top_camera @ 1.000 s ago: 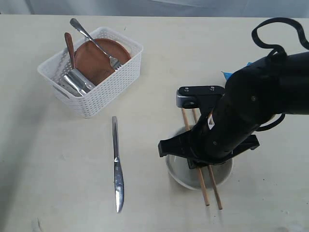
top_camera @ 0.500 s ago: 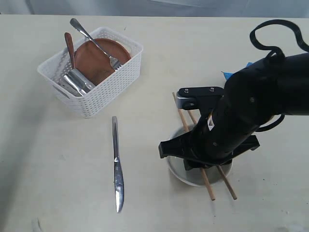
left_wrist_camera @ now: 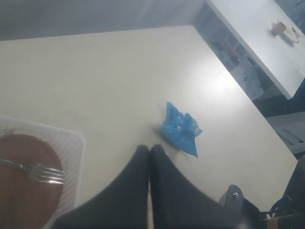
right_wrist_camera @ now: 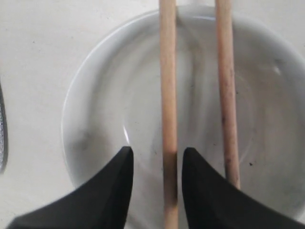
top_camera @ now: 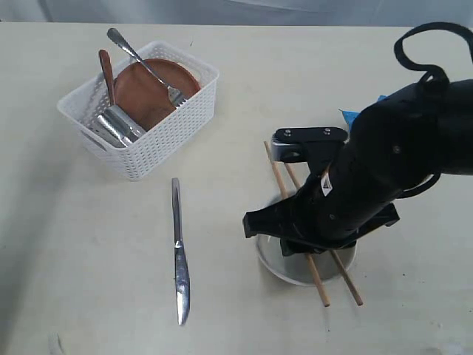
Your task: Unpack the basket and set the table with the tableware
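**Chopsticks across the bowl, right claw slack around one**

Closest in, the right wrist camera looks straight down into the white bowl [right_wrist_camera: 102, 109]. Two wooden chopsticks [right_wrist_camera: 225, 95] lie side by side across its rim. The right claw [right_wrist_camera: 158, 151] stands open astride one stick. A gap shows between that stick and one finger, so nothing is pinched. The other stick lies outside the fingers.

The outside camera shows none of this, because the black right arm [top_camera: 384, 170] covers the claw and most of the bowl. It shows only the sticks' ends jutting past the rim on either side of the arm.

Towards the front of the table [top_camera: 74, 259], a steel knife [top_camera: 178, 244] lies flat, left of the bowl and well apart from it.

Farther back stands the white basket [top_camera: 159, 140]. It holds a brown plate [top_camera: 151, 89], a fork [top_camera: 144, 63] lying across the plate with its handle over the rim, a wooden spoon [top_camera: 107, 70] leaning inside, and a steel cup [top_camera: 118, 126] on its side.

Farthest off, the left wrist camera shows a crumpled blue packet [left_wrist_camera: 180, 129] whole on the bare table. The outside camera catches only a blue corner of it behind the arm. Only the left wrist camera shows the left claw [left_wrist_camera: 150, 149], with its fingers pressed together on nothing, above the table beside the basket's corner.
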`<control>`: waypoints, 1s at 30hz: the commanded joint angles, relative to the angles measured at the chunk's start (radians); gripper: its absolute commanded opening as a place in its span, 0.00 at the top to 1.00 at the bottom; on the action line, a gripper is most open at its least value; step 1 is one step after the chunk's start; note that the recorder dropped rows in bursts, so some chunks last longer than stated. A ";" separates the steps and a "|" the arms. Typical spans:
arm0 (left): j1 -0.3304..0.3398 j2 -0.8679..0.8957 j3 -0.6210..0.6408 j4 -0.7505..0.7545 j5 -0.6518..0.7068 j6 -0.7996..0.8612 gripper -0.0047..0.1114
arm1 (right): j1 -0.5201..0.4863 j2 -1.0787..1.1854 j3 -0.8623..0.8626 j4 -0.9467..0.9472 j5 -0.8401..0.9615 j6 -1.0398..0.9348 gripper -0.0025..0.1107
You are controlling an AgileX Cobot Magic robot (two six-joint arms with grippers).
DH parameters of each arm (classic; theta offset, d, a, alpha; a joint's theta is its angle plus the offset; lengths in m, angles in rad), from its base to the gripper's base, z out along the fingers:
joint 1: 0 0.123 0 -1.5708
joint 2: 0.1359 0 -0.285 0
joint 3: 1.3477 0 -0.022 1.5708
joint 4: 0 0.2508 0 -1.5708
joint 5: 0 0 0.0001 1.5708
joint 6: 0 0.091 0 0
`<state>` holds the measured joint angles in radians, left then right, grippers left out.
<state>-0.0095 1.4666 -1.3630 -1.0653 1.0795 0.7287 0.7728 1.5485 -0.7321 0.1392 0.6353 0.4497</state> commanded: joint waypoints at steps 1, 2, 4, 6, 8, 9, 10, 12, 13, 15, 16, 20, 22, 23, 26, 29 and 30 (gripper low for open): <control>0.003 -0.008 0.007 -0.016 -0.001 -0.003 0.96 | -0.002 -0.026 0.001 -0.011 -0.002 -0.008 0.67; 0.003 -0.008 0.007 -0.016 -0.001 -0.003 0.96 | -0.002 -0.029 0.001 -0.011 -0.002 -0.008 0.67; 0.003 -0.008 0.007 -0.016 -0.001 -0.003 0.96 | -0.002 -0.036 0.001 -0.011 -0.002 -0.008 0.67; 0.003 -0.008 0.007 -0.016 -0.001 -0.003 0.96 | -0.002 -0.045 0.001 -0.011 0.001 -0.008 0.67; 0.003 -0.008 0.007 -0.016 -0.001 -0.003 0.96 | -0.002 -0.058 0.001 -0.011 0.005 -0.008 0.67; 0.003 -0.008 0.007 -0.016 -0.001 -0.003 0.96 | -0.002 -0.066 0.001 -0.011 0.006 -0.008 0.67; 0.003 -0.008 0.007 -0.016 -0.001 -0.003 0.96 | -0.002 -0.073 0.001 -0.011 0.006 -0.008 0.67; 0.003 -0.008 0.007 -0.016 -0.001 -0.003 0.96 | -0.002 -0.090 0.001 -0.011 0.009 -0.008 0.67; 0.003 -0.008 0.007 -0.014 -0.001 -0.003 0.96 | -0.002 -0.100 0.001 -0.011 0.013 -0.008 0.67; 0.003 -0.008 0.007 -0.012 -0.001 -0.003 0.96 | -0.002 -0.120 0.001 -0.022 0.020 -0.008 0.67; 0.003 -0.008 0.007 -0.012 -0.001 -0.003 0.96 | -0.002 -0.128 0.001 -0.033 0.025 -0.004 0.67; 0.003 -0.008 0.007 -0.003 -0.001 -0.001 0.96 | -0.002 -0.171 0.001 -0.078 0.058 0.019 0.67; 0.003 -0.008 0.007 0.013 -0.007 -0.001 0.96 | -0.002 -0.193 0.001 -0.078 0.058 0.021 0.67; 0.003 -0.008 0.007 0.025 -0.014 -0.001 0.96 | -0.002 -0.208 0.001 -0.078 0.058 0.031 0.67; 0.003 -0.008 0.007 0.077 -0.046 -0.044 0.96 | -0.002 -0.255 0.001 -0.078 0.056 0.033 0.67; 0.003 0.015 0.007 0.166 -0.056 -0.090 0.96 | -0.002 -0.359 0.001 -0.078 0.051 0.033 0.67; 0.003 0.029 0.007 0.168 -0.055 -0.090 0.96 | -0.002 -0.388 0.001 -0.078 0.054 0.033 0.67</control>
<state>-0.0095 1.4750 -1.3630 -0.9201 1.0287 0.6567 0.7728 1.2222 -0.7321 0.0730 0.6863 0.4783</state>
